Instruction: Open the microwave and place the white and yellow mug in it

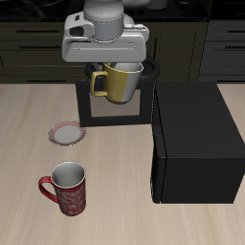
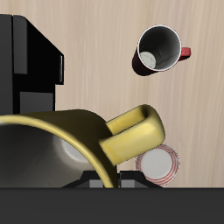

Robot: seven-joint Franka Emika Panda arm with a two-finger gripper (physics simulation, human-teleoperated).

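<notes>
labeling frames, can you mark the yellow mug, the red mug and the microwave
white and yellow mug (image 1: 122,84), exterior view, on its yellow outer wall
red patterned mug (image 1: 70,191), exterior view, on its outer wall below the rim
microwave (image 1: 196,120), exterior view, on its black top panel

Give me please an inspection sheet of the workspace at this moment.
Surface: pale wood table, mostly bare.
Job's things: microwave, its door swung open; white and yellow mug lifted off the table, upright.
Clutter: red patterned mug standing near the front edge; small plate with red rim.
Grippers: gripper shut on the mug's rim.
Cables: nothing seen.
Surroundings: dark cabinets behind the table.
</notes>
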